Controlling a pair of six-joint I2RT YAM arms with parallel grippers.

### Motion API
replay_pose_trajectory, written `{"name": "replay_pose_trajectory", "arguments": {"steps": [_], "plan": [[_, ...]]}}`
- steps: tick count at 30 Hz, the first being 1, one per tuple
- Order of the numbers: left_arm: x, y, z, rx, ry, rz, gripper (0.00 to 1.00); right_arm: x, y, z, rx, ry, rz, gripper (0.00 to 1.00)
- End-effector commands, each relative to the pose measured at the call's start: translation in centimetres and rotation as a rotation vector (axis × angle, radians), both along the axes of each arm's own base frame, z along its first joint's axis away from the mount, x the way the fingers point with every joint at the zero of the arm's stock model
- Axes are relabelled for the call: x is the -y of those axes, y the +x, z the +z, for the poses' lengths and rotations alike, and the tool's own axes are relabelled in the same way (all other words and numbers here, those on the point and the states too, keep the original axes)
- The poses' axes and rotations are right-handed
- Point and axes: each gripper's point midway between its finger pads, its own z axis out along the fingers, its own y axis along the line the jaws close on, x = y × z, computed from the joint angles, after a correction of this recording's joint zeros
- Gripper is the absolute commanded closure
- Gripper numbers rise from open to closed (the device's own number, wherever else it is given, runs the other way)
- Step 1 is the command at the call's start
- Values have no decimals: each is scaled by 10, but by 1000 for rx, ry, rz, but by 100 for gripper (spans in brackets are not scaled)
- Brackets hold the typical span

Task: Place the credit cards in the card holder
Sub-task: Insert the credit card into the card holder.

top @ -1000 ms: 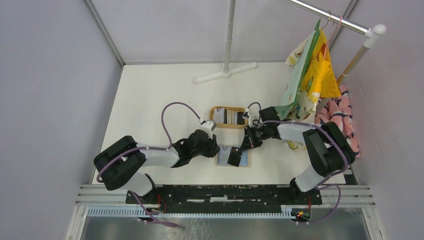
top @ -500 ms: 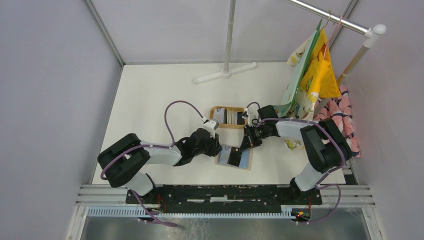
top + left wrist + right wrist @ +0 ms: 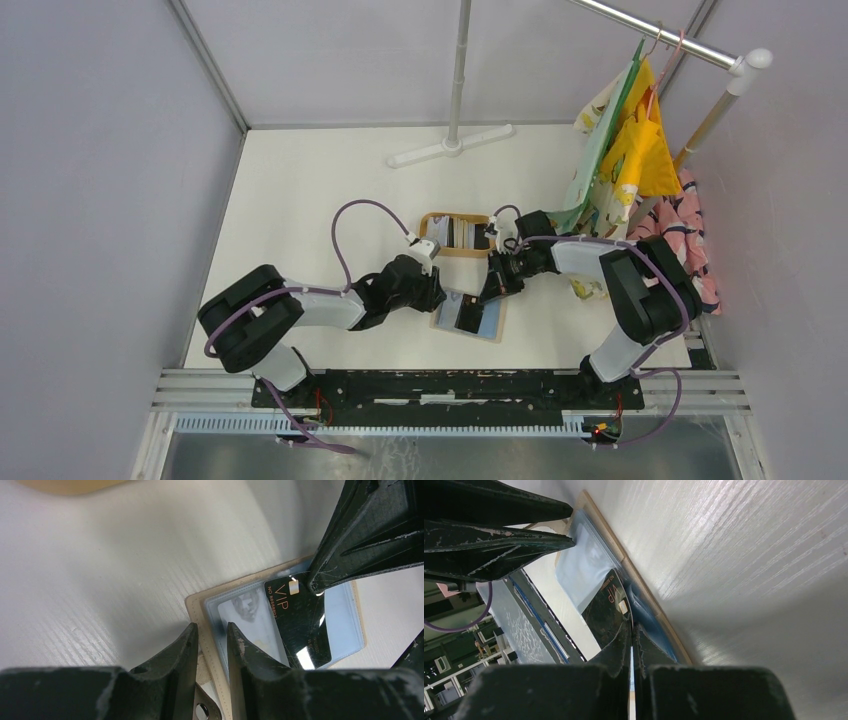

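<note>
The beige card holder (image 3: 490,322) lies open on the table, light blue lining up. My left gripper (image 3: 435,297) sits at its left edge; in the left wrist view the jaws (image 3: 212,630) are part open around the beige edge (image 3: 196,605). My right gripper (image 3: 490,290) is shut on a black VIP credit card (image 3: 467,314), its near corner pinched between the jaws (image 3: 631,625). The card (image 3: 300,622) lies slanted over the blue lining (image 3: 342,615). A pale card with a portrait (image 3: 245,612) sits inside a clear pocket. More credit cards (image 3: 462,234) lie in the wooden tray.
The rectangular wooden tray (image 3: 428,232) sits just behind the card holder. A white stand's base (image 3: 452,147) is at the back. Coloured cloths (image 3: 625,150) hang from a rail at the right, close to the right arm.
The black card still lies over the open holder. The right gripper has stayed in place. The left arm has edged a little to the right.
</note>
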Motion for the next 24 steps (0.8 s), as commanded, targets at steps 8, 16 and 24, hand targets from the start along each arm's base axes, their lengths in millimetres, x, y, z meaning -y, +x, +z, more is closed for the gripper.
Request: {"name": "replay_pose_trajectory", "arguments": {"steps": [8, 16, 24], "plan": [[8, 11, 17, 57, -7, -1, 66, 8, -3, -5, 12, -44, -53, 100], [7, 11, 17, 57, -2, 2, 66, 8, -9, -8, -25, -37, -62, 100], [8, 11, 21, 68, -10, -9, 66, 11, -10, -13, -45, -53, -79, 100]]}}
